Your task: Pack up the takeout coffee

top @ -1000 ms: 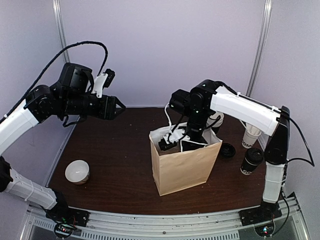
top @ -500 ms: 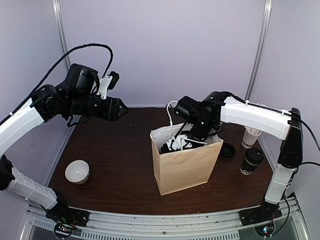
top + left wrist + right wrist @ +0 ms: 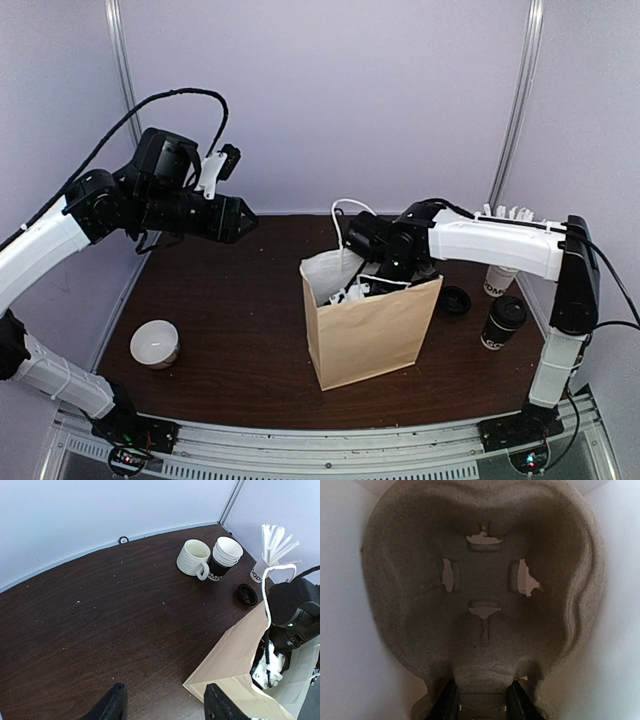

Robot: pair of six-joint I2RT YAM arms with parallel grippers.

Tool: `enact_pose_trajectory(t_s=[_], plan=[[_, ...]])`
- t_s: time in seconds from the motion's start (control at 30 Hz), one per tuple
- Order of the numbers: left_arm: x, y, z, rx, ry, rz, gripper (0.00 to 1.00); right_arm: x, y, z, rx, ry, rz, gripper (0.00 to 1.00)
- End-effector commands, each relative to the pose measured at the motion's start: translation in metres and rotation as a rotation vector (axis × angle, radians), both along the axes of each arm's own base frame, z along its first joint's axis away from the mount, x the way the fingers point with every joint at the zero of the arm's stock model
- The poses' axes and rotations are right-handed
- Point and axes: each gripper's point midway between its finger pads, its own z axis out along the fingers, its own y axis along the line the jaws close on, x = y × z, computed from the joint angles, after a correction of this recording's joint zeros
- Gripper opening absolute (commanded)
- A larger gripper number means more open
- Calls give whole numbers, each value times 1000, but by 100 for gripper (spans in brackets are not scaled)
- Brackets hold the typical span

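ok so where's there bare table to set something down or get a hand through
The widest bare tabletop lies between the white bowl and the paper bag, back to the far edge. Right of the bag is crowded: black lid, takeout coffee, cup of sticks, white mug and stacked cups. The bag holds a pulp carrier.

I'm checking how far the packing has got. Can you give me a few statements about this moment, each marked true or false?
1. The right gripper is down inside the paper bag. True.
2. The coffee cup is in the bag. False: it stands on the table, to the right of the bag.
3. The left gripper holds the bag's handle. False: it is open, up in the air and apart from the bag.
4. The right gripper is shut on a cardboard cup carrier. True.
5. A loose black lid lies between the bag and the coffee cup. True.
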Motion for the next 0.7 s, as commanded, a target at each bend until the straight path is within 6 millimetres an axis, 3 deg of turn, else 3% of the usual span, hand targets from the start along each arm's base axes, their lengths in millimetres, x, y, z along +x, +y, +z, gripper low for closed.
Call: enact_pose_trajectory(t_s=[0.0,0.37,0.5,0.67], plan=[[6,-4,3,-33,-16,6,54,-3,1,-16,-27,17,-5,28],[6,-5,-3,-40,-6,5,54,-9,-2,-37,-69,17,-10,31],[6,-6,-2,-41,-9,1,54,-8,-1,-26,-50,3,-21,36],[6,-6,0,-39,-14,-1,54,-9,1,5,-6,-32,-34,45]])
